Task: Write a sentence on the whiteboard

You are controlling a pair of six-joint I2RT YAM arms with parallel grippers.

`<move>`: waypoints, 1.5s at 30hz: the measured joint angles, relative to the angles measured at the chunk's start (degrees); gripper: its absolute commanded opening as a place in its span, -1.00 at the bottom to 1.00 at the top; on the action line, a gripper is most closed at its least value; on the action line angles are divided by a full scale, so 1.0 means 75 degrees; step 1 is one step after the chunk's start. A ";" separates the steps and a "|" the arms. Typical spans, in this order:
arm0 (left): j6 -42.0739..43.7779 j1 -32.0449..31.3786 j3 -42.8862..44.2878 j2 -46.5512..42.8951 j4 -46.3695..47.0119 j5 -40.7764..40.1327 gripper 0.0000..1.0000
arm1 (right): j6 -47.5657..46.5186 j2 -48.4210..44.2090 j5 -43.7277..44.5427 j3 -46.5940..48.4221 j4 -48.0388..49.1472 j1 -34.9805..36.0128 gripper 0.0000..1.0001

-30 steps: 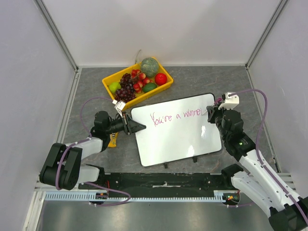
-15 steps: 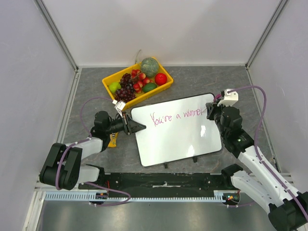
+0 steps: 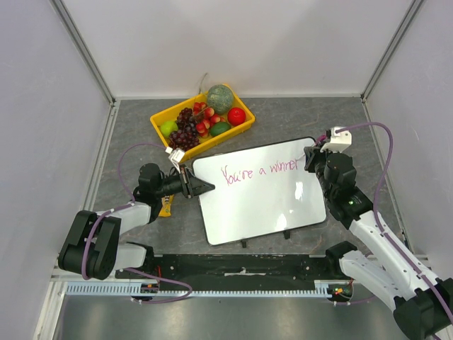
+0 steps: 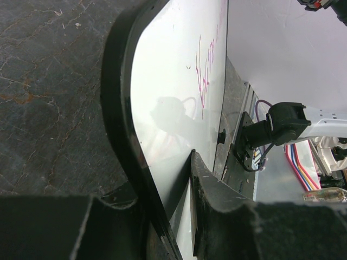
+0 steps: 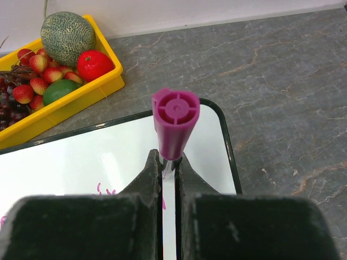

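Presently the left gripper point(image 3: 205, 188) is seen pinched on the left edge of the whiteboard point(image 3: 262, 205), which lies mid-table just near of the yellow tray point(image 3: 157, 126). A magenta marker point(image 5: 174, 127) is clamped in the right gripper point(image 3: 309, 164) at the board's far right corner. With so little room left there, the stroke could be run off the rim.

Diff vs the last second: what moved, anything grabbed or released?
The right gripper, shut on the purple marker, shifted slightly toward the far side at the whiteboard's right edge, uncovering the end of the written line. Nothing taken or released. Unchanged: left gripper clamped on the board's left edge, board position, fruit tray.
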 measured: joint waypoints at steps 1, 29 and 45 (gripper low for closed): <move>0.0000 0.0000 0.0000 0.0000 0.0000 0.0000 -0.96 | 0.0003 0.0003 0.0000 0.0000 0.0000 -0.0003 -1.00; 0.0000 -0.0003 0.0000 0.0000 0.0003 0.0003 -0.96 | 0.0003 -0.0309 0.0015 -0.0111 -0.0262 -0.0038 -1.00; 0.0003 -0.0003 0.0000 0.0000 0.0006 0.0003 -0.96 | 0.0000 -0.1005 -0.0073 0.0117 -0.0603 -0.0055 -1.00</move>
